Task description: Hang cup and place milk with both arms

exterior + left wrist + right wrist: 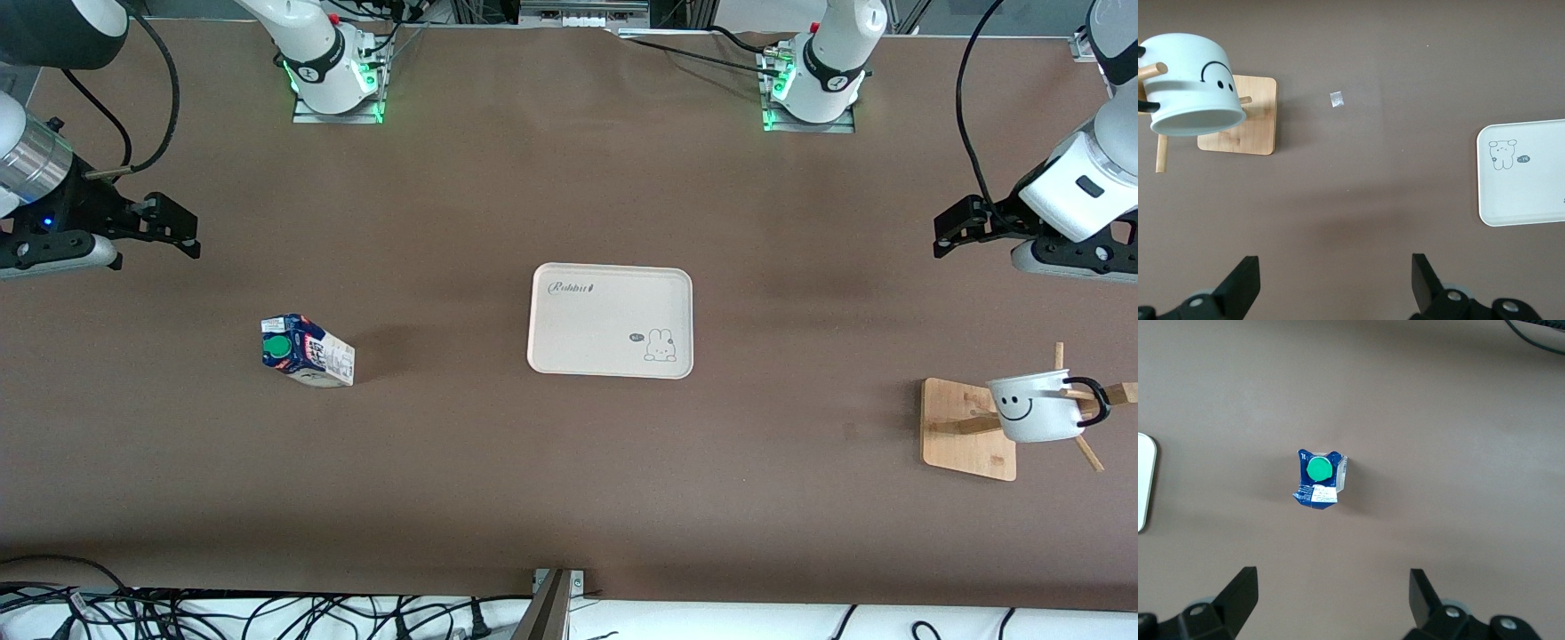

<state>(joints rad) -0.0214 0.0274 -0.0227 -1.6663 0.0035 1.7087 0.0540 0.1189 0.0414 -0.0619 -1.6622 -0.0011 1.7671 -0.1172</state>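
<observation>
The cup [1036, 407], a glossy white mug with a smiley face, is hanging by its thin black loop on a peg of the wooden rack [969, 428] at the left arm's end of the worktop [569, 498]. The left claw [1335, 283] is hovering empty, spread wide, over bare worktop. The milk [307, 349], a blue printed gable-top carton with a round green cap, is standing toward the right arm's end. The right claw [1331, 603] is hovering over it, wide open and empty. Judging by this, gripping the carton's flat sides squarely should be safest, then setting it on the smooth cream tray [569, 356] with rounded corners.
</observation>
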